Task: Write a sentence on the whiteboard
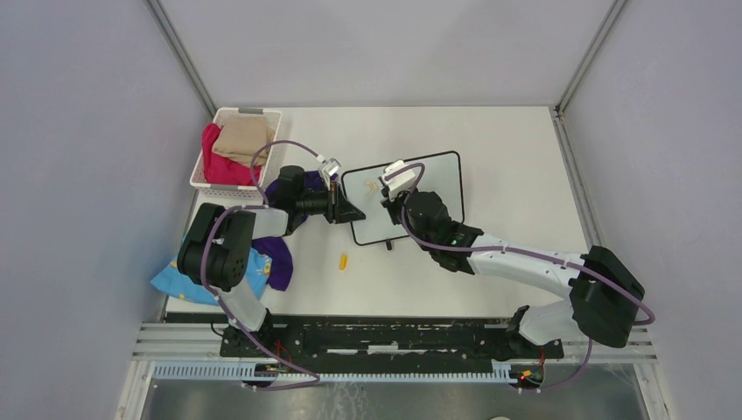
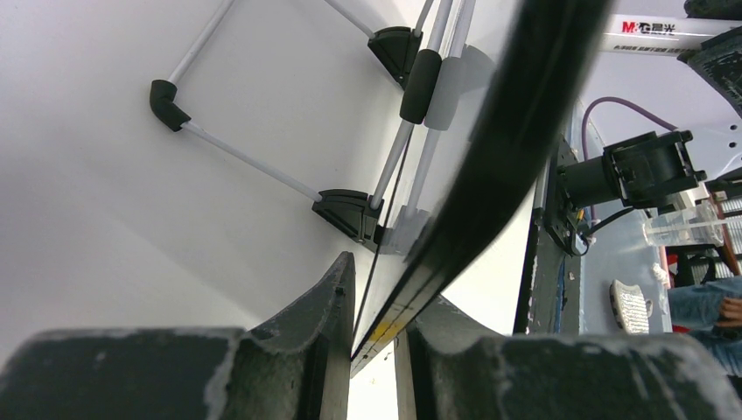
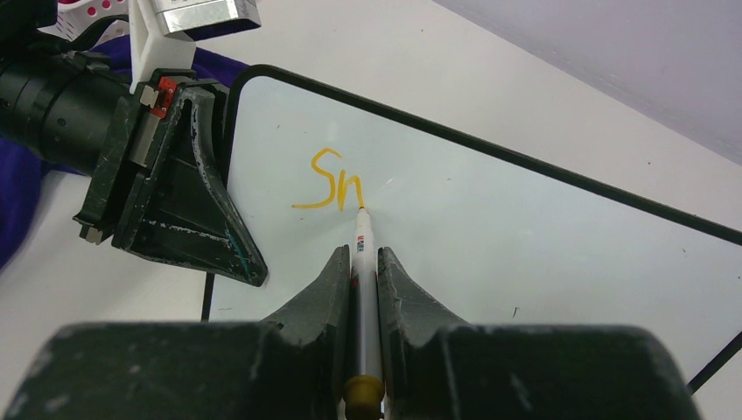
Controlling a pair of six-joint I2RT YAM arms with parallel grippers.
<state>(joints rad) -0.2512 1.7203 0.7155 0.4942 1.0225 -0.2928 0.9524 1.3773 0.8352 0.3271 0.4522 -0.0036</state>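
The whiteboard [image 1: 437, 179] stands tilted on the table with its black frame. My left gripper [image 1: 346, 210] is shut on the board's left edge, and the left wrist view shows the frame [image 2: 516, 114] pinched between the fingers [image 2: 332, 297]. My right gripper [image 1: 389, 188] is shut on a white marker [image 3: 361, 229] with an orange end. The marker tip touches the board [image 3: 525, 236]. The sentence [image 3: 337, 179] stands as two thin orange letters, "Sn", at the board's upper left. My left gripper also shows in the right wrist view [image 3: 175, 201].
An orange marker cap [image 1: 343, 260] lies on the table in front of the board. A white basket [image 1: 203, 171] with red and tan cloths stands at the back left. Purple [image 1: 278, 258] and blue [image 1: 171, 280] cloths lie by the left arm.
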